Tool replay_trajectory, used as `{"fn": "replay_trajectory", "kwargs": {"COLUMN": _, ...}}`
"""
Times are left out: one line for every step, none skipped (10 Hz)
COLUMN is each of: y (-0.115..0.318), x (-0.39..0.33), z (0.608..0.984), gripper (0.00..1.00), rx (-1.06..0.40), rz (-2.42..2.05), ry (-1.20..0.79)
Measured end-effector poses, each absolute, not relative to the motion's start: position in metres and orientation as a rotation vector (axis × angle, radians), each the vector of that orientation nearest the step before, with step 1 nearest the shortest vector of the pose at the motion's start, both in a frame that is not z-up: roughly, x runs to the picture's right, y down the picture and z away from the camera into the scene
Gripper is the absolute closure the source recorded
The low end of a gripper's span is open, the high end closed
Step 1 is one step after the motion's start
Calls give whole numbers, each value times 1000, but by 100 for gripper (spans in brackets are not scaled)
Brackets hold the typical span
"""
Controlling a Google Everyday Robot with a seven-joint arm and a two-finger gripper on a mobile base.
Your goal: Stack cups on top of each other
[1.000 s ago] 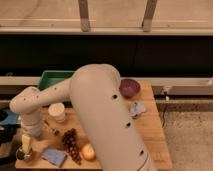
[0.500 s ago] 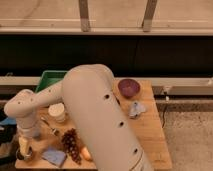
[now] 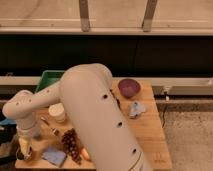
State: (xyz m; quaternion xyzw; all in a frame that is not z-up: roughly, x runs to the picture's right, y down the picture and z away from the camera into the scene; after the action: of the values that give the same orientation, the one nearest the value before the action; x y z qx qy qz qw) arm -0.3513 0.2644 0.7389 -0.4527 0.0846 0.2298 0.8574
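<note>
Observed from above, working left to right, positions referenced to the bunch of dark grapes (image 3: 71, 144) on the wooden bench (image 3: 150, 135).

1. The end effector (image 3: 22, 150) hangs at the bench's near-left corner, well left of the grapes. It is down at a small shiny dark metal cup (image 3: 28, 157). Whether it is spread, pressed together or pinching that cup cannot be told from here, nor can contact be confirmed.
2. A green plastic bin (image 3: 50, 79) stands at the far edge, behind and left of the grapes.
3. A blue folded cloth (image 3: 54, 156) lies just left of the grapes, on the near side.
4. A thin dark utensil (image 3: 48, 125) lies just left of the grapes, on the far side.
5. A short round pale cup (image 3: 57, 112) stands upright behind the grapes, slightly left.
6. A small orange item (image 3: 85, 153) lies just right of the grapes, partly hidden by the arm.
7. The bulky white robot arm (image 3: 100, 120) crosses the bench to the right of the grapes.
8. A wide purple bowl (image 3: 129, 87) sits far right of the grapes, near the far edge.
9. A small light-blue crumpled item (image 3: 136, 108) lies right of the grapes, beyond the arm, just nearer than the bowl and apart from it. Its attitude is unclear. The pale cup is well apart from the metal cup, so nothing is stacked.
</note>
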Motion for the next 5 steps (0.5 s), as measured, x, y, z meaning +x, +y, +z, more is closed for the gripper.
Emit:
{"fn": "replay_trajectory", "kwargs": {"y": 264, "x": -351, "z": 739, "gripper": 47, "rx": -949, "rz": 485, "ry": 179}}
{"fn": "replay_trajectory", "kwargs": {"y": 264, "x": -350, "z": 738, "gripper": 59, "rx": -944, "rz": 486, "ry": 181}}
{"fn": "replay_trajectory", "kwargs": {"y": 264, "x": -349, "z": 738, "gripper": 67, "rx": -942, "rz": 489, "ry": 182}}
{"fn": "replay_trajectory", "kwargs": {"y": 263, "x": -349, "z": 737, "gripper": 78, "rx": -940, "rz": 494, "ry": 176}}
{"fn": "replay_trajectory", "kwargs": {"y": 263, "x": -347, "z": 737, "gripper": 90, "rx": -937, "rz": 497, "ry": 172}}
